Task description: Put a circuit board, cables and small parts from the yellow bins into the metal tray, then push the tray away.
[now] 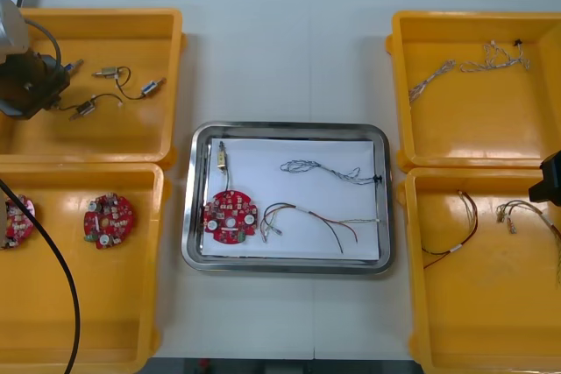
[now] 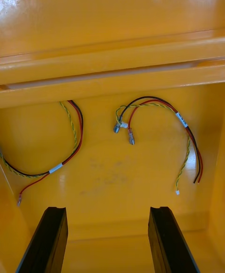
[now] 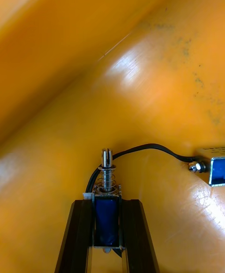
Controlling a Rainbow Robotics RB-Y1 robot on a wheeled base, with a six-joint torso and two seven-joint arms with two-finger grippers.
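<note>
Light surface (image 1: pixel 263 59): your metal tray (image 1: pixel 197 216) already holds circuit board (image 1: pixel 230 216), cables (image 1: pixel 329 168), small part (image 1: pixel 223 157). Left gripper (image 3: pixel 107 203), far-left bin (image 1: pixel 131 19), jaws clamped on second small part (image 3: pixel 107 216). Right gripper (image 2: pixel 108 211), near-right bin (image 1: pixel 412 304), jaws apart. Push not yet done.

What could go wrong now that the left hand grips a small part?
The left hand, shut on a small metal part in the far left bin, may drag the neighbouring part along: a black cable runs between them.
Pinched by its sides, it could slip before reaching the metal tray.
The right hand hangs open over the near right bin.
</note>
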